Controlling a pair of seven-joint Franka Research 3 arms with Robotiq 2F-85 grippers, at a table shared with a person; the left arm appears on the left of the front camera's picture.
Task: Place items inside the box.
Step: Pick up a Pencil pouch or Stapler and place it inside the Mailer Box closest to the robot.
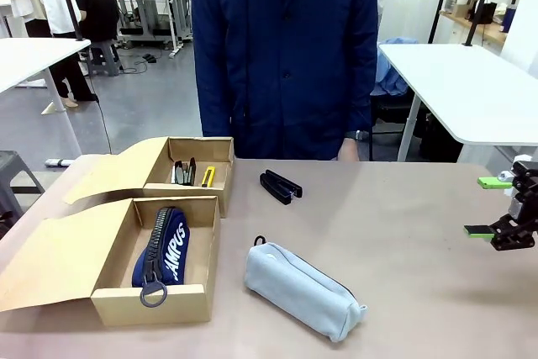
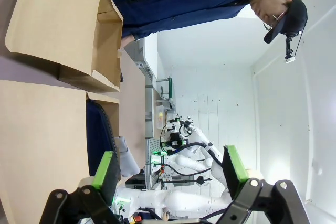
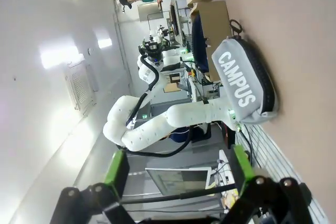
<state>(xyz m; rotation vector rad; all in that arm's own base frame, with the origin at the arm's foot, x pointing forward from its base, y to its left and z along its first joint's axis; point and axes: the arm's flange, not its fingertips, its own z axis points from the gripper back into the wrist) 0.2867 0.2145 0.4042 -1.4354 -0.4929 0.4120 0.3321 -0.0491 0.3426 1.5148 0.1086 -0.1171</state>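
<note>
Two open cardboard boxes stand at the table's left. The near box (image 1: pixel 195 304) holds a navy pouch (image 1: pixel 164 245) with white lettering. In the far box (image 1: pixel 220 150) lie a yellow-black utility knife (image 1: pixel 208 176) and dark slim items (image 1: pixel 183 172). A black stapler (image 1: pixel 280 185) rests on the table mid-back. A light grey-blue zip pouch (image 1: pixel 303 290) lies front centre, and faces the right wrist view (image 3: pixel 244 80) with "CAMPUS" on its side. My right gripper (image 1: pixel 487 206) hangs open at the right edge, far from the pouch. My left gripper (image 2: pixel 169 169) is open with nothing between its pads.
A person in a dark blue coat (image 1: pixel 286 56) stands at the table's far edge, one hand (image 1: pixel 349 150) near it. Both boxes' flaps (image 1: pixel 42 262) spread out to the left. Bare tabletop (image 1: pixel 420 233) lies between the pouch and my right gripper.
</note>
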